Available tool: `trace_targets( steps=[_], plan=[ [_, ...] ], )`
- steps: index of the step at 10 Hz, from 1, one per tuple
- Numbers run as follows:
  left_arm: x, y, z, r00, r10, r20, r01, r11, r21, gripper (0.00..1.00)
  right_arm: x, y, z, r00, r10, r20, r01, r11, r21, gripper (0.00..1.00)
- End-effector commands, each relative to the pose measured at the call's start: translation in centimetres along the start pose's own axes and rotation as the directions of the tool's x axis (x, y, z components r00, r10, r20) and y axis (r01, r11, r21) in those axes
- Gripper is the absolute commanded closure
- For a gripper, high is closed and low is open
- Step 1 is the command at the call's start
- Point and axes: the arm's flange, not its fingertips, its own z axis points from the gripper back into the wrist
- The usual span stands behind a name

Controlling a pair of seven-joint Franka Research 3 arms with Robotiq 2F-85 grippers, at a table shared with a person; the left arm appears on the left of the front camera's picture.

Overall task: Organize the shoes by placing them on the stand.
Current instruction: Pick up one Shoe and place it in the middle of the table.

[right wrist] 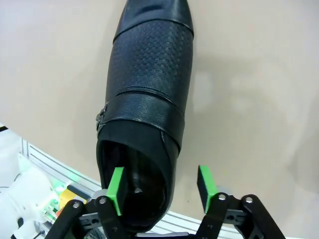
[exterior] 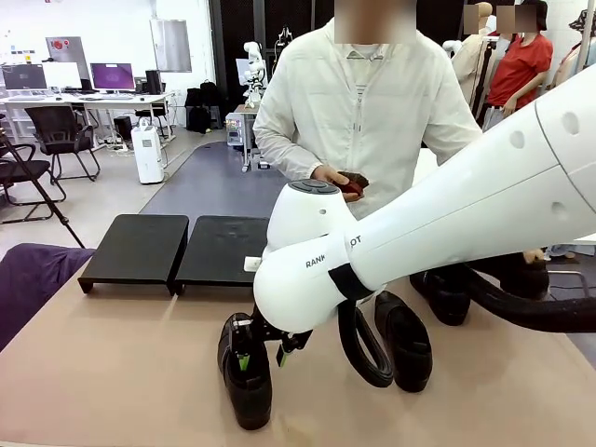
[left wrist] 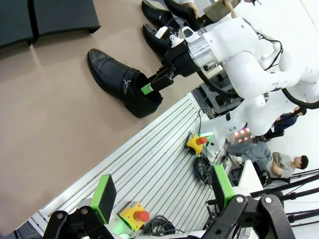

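Observation:
A black leather shoe [exterior: 250, 391] lies on the tan table near the front edge, toe away from me. My right gripper [exterior: 244, 358] stands open at the shoe's [right wrist: 149, 74] heel: one green pad [right wrist: 117, 188] sits inside the opening, the other green pad [right wrist: 205, 185] outside its side wall, with gaps on both sides. Two more shoes [exterior: 402, 340] [exterior: 443, 296] lie to the right, partly hidden by the arm. Two black stands sit bare at the back left. My left gripper [left wrist: 163, 191] hangs open over the table's near edge, holding nothing.
A person in a white jacket [exterior: 372, 102] stands at the far side, holding a small dark red object [exterior: 351, 184] in one hand. A purple cloth [exterior: 28, 275] lies at the table's left edge. A black cable [exterior: 358, 349] loops under my right arm.

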Motion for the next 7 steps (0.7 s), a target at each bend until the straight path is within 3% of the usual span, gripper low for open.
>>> trace_targets(
  steps=[1,2,4,7],
  plan=[
    [0.0,-0.1,0.1,1.0,-0.017,0.011,0.017,1.0,-0.017,0.0,0.6,-1.2,1.6,1.0,0.011,-0.024,-0.011,1.0,0.017,0.0],
    [0.0,-0.1,0.1,1.0,-0.017,0.011,0.017,1.0,-0.017,0.0,0.5,-2.6,3.5,0.994,0.084,-0.075,-0.083,0.996,0.016,0.0],
    [0.0,-0.1,0.1,1.0,-0.017,0.011,0.017,1.0,-0.017,0.0,1.2,-6.5,9.6,0.999,0.046,-0.005,-0.045,0.998,0.035,0.0],
    [0.0,-0.1,0.1,1.0,-0.017,0.011,0.017,1.0,-0.017,0.0,-0.5,-5.3,11.1,0.993,0.112,0.043,-0.115,0.99,0.083,0.0]
  ],
)
